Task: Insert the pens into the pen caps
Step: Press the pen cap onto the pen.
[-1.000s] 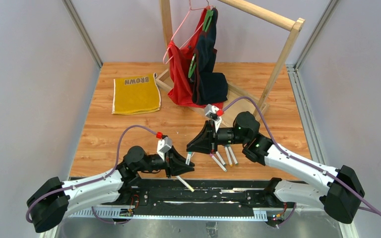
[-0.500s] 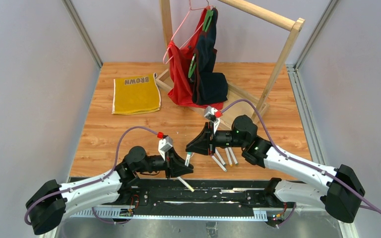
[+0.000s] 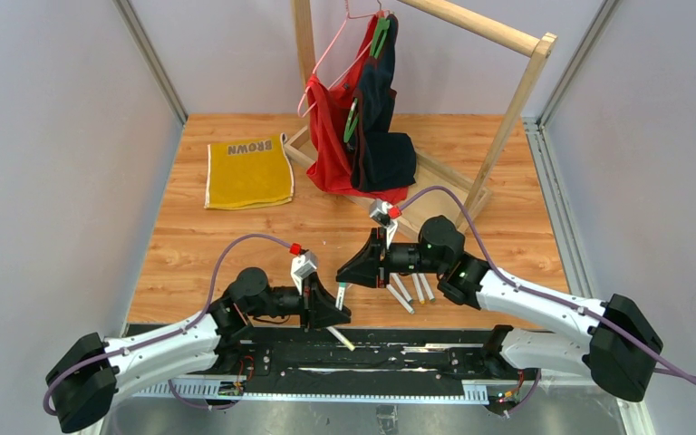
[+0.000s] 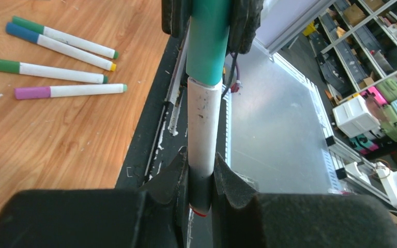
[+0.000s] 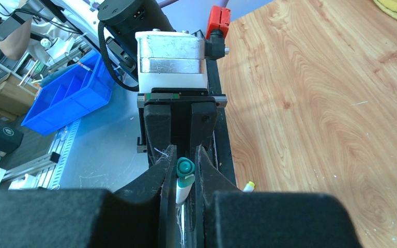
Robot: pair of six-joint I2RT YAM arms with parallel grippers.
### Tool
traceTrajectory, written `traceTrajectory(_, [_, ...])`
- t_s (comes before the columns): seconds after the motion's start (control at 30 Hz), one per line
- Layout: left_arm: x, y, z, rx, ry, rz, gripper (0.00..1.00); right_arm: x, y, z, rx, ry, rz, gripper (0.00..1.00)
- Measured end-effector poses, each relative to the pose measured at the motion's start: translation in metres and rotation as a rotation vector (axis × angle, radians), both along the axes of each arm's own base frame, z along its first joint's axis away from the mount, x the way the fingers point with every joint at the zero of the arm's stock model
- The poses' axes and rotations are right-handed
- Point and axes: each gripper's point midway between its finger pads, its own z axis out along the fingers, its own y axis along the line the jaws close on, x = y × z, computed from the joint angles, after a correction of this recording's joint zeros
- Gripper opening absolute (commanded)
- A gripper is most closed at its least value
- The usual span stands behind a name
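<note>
Black-padded and clamped tight, the left claw grips the dark lower end of a white pen. At twelve o'clock in its wrist view, the barrel's far end meets the mouth of a teal cap, itself pinched between the closed fingers of the right claw. In the same view, four capped pens lie side by side on the wood at ten o'clock, well apart from the claw. Seen from above, the two claws face each other over the near edge of the counter, the right at one o'clock of the left. A loose pen with a yellow tip rests on the black rail at five o'clock. Farther back, a yellow cloth lies at eleven o'clock; a wooden rack hung with red and dark garments stands at twelve.
</note>
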Motion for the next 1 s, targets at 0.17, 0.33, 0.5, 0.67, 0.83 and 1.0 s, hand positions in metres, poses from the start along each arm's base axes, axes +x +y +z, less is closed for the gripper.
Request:
traceTrajectory(0.17, [-0.005,0.002,0.000,0.002,0.023,-0.026,0.00,-0.005,0.001,0.000,0.008,0.001,0.036,0.01])
traceTrajectory(0.33, [-0.008,0.004,-0.002,0.009,0.036,-0.034,0.00,-0.009,0.000,-0.002,0.005,0.005,0.050,0.01])
traceTrajectory(0.5, [-0.009,0.006,-0.003,0.006,0.050,-0.037,0.00,-0.012,-0.002,-0.004,0.007,0.007,0.056,0.01])
traceTrajectory(0.67, [-0.015,0.007,-0.001,-0.003,0.068,-0.066,0.00,-0.016,-0.005,-0.004,0.028,0.018,0.065,0.01])
traceTrajectory(0.83, [-0.018,0.006,0.002,-0.018,0.078,-0.091,0.00,-0.018,-0.004,-0.002,0.049,0.037,0.074,0.01])
traceTrajectory(1.0, [-0.018,0.008,-0.002,-0.015,0.094,-0.087,0.00,-0.018,-0.004,-0.006,0.030,0.061,0.069,0.01])
